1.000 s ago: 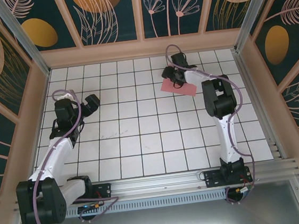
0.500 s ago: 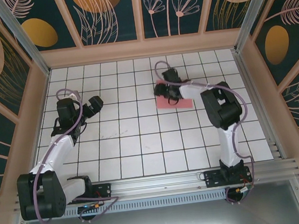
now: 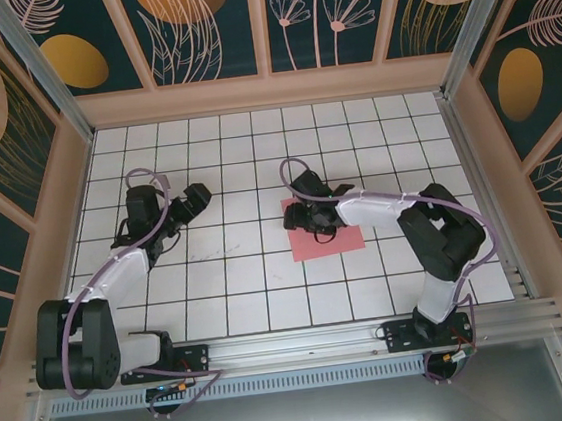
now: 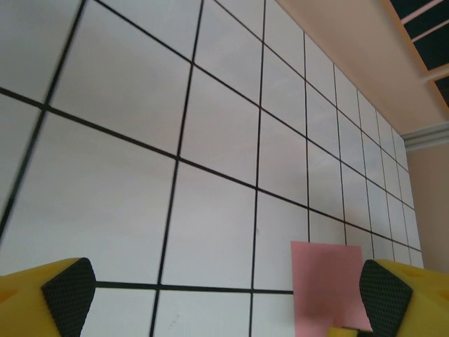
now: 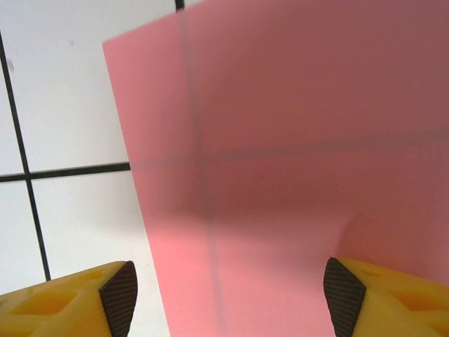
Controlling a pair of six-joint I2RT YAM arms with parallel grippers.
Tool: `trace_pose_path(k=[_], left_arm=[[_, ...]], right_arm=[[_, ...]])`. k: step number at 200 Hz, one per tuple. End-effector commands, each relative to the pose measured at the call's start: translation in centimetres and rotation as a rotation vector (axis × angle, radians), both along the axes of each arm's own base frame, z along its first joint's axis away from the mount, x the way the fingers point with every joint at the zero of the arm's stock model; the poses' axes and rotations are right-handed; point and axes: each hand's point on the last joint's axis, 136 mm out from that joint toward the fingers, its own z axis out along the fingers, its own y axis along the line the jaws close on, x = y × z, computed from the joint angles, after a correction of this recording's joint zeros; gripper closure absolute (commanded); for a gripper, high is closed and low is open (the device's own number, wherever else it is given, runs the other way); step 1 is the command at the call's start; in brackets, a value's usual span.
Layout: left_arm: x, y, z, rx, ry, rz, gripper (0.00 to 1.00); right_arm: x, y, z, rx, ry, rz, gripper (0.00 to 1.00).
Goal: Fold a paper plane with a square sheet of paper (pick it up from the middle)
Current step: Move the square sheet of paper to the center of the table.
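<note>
Okay — right gripper (image 5: 231,293) spread wide over flat square sheet of paper (image 5: 302,133), gripping nothing; left gripper (image 4: 224,286) fully open, empty.

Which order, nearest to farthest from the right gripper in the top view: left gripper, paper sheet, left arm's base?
1. Paper sheet, under the right gripper.
2. Left gripper, off to its left.
3. Left arm's base, near-left edge.
</note>
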Motion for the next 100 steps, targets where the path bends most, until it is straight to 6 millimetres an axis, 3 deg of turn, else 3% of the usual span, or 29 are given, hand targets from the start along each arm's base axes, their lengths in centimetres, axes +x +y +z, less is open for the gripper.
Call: trace_pose_path(k=[1,19,39,100], left_arm=[[0.3,-1.5,0.6,-0.061,-0.017,0.002,0.02],[0.3,-2.3,0.4,-0.088,-0.014,0.009,0.01],[0.4,-3.1,0.0,-0.095,0.001,-0.001,0.02],[0.5,-4.8,-1.1,-0.086,0.05,-0.043,0.02]], right_arm=[[-0.1,-3.2,1.1,-0.105,0.03,-0.052,0.23],[-0.2,-4.9,0.2,-0.166,0.068,-0.053,0.17],[0.1,-5.7,0.2,-0.214,0.075,-0.002,0.01],[0.1,-4.3,-1.1,-0.277,0.123,0.151,0.01]])
